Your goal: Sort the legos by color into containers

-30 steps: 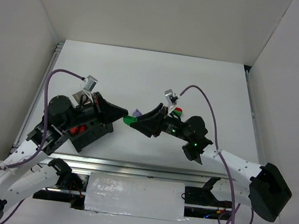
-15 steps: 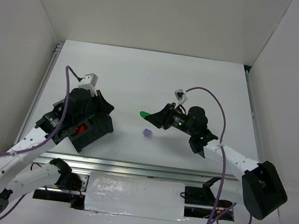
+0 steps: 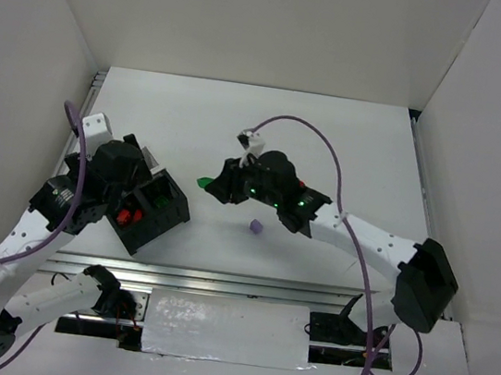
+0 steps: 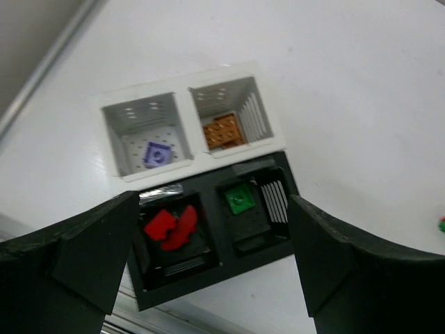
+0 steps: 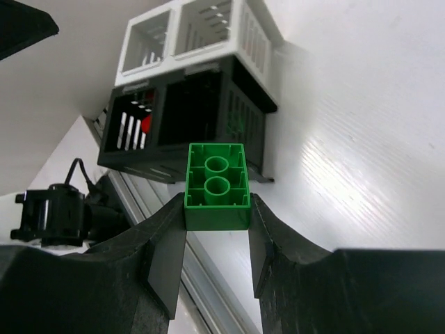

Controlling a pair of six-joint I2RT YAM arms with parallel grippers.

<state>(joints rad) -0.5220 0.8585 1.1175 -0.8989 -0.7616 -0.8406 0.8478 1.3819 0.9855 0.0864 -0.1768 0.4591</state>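
Observation:
My right gripper [image 3: 210, 185] is shut on a green lego [image 5: 217, 186], held off the table to the right of the containers [image 5: 188, 118]. A lilac lego [image 3: 255, 228] lies loose on the table just below that gripper. My left gripper [image 4: 212, 233] stands open above the box with nothing between its fingers. The black compartments [image 4: 208, 278] hold red legos [image 4: 170, 226] and a green one [image 4: 240, 200]. The adjoining white compartments [image 4: 111, 139] hold a lilac brick [image 4: 158, 153] and an orange one [image 4: 222, 132]. From above, the black box [image 3: 147, 224] shows beside the left arm.
White walls close in the table at the back and both sides. A metal rail [image 3: 219, 281] runs along the near edge, just below the box. A scrap of red and green [image 4: 442, 224] shows at the right edge of the left wrist view.
My left gripper has drawn back left over the box and opened; a green brick now lies in a black compartment. The right gripper has carried its green lego leftwards.

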